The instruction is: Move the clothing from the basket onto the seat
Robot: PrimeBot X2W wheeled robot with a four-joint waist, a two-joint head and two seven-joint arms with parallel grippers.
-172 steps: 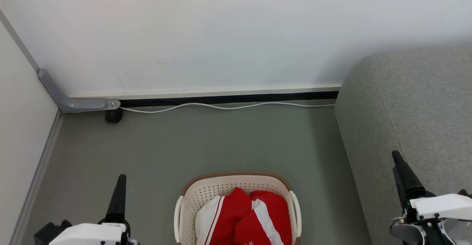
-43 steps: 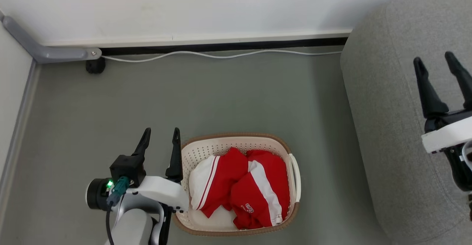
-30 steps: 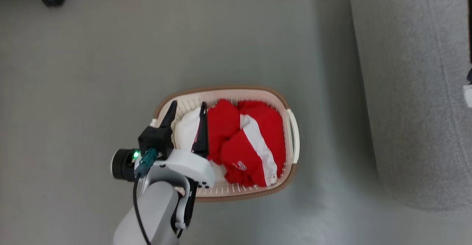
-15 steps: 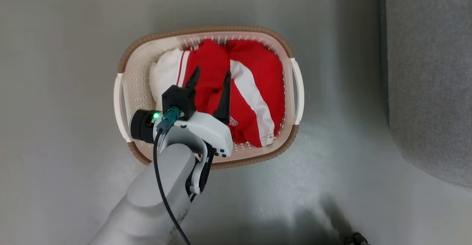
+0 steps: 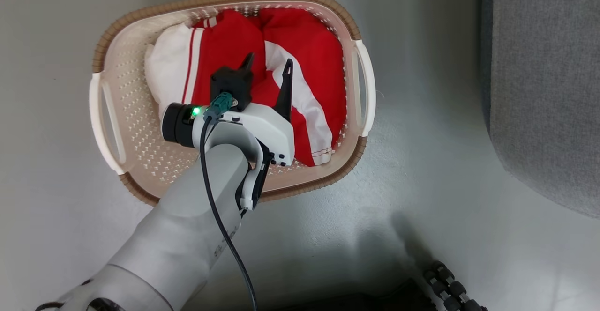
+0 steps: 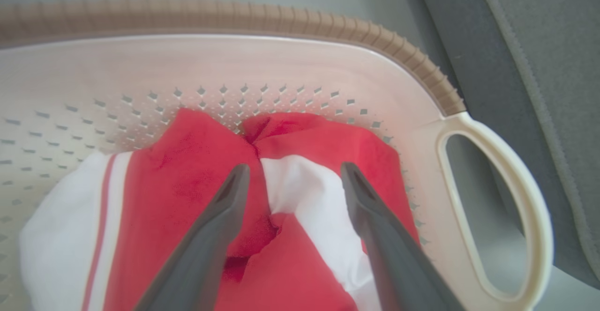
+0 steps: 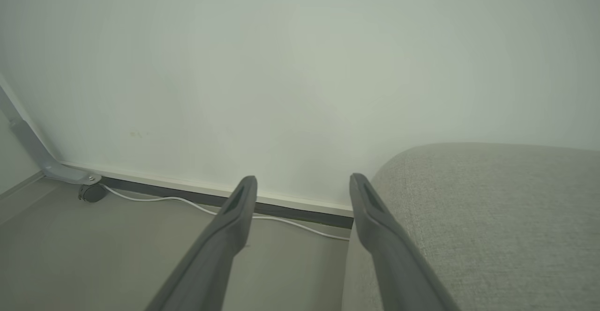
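Observation:
The cream basket (image 5: 126, 128) with a brown rim sits on the grey floor, holding red and white clothing (image 5: 309, 53). My left gripper (image 5: 267, 62) hangs open just above the heap, fingers straddling a fold where red meets a white band. In the left wrist view the same gripper (image 6: 294, 170) stands open over the clothing (image 6: 187, 180), inside the basket (image 6: 281, 67). The grey seat (image 5: 543, 77) lies to the right of the basket. My right gripper (image 7: 302, 182) is open and holds nothing, raised beside the seat (image 7: 492, 217) and pointing at the wall.
The basket's white handle (image 6: 525, 194) lies toward the seat (image 6: 539, 48), with a narrow strip of floor between. A white cable (image 7: 187, 203) runs along the baseboard, near a grey bracket and black caster (image 7: 89, 191). A dark ribbed part (image 5: 450, 287) shows at the bottom edge.
The head camera has tilted down and closer, so the basket looks bigger and higher. My left gripper has moved from clear of the basket, on its left, to over the clothing, staying open.

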